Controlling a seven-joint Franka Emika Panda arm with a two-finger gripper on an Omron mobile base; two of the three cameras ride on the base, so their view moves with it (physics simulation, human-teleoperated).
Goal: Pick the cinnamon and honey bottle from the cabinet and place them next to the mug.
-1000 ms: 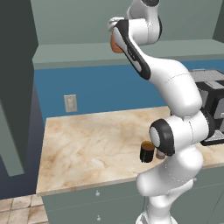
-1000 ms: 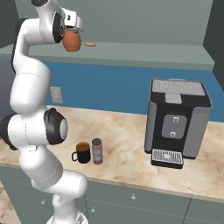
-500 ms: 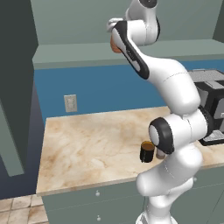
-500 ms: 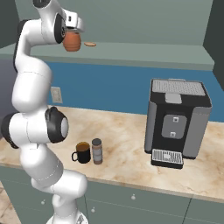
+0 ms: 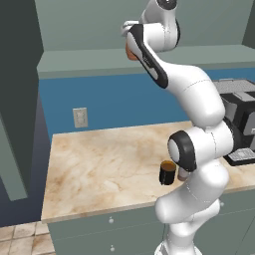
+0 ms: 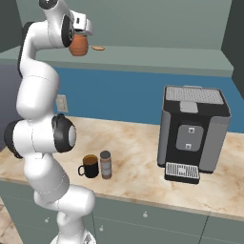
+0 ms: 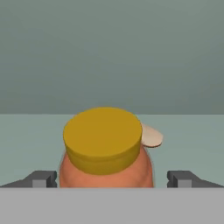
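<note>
Our hand (image 7: pixel 112 178) is up at the cabinet (image 6: pixel 157 57) shelf, with the honey bottle (image 7: pixel 105 151) sitting right between its fingers (image 7: pixel 41 178). There's a gap on each side of the bottle, so the hand looks open around it, not squeezing. The bottle is near the shelf's front edge, and a small flat tan thing (image 6: pixel 98 48) lies on the shelf just behind it. Well below the shelf, on the worktop (image 6: pixel 138 162), the mug (image 6: pixel 89 166) stands with the cinnamon (image 6: pixel 106 164) just beside it. A coffee machine (image 6: pixel 193 132) is further along the worktop from the mug.
</note>
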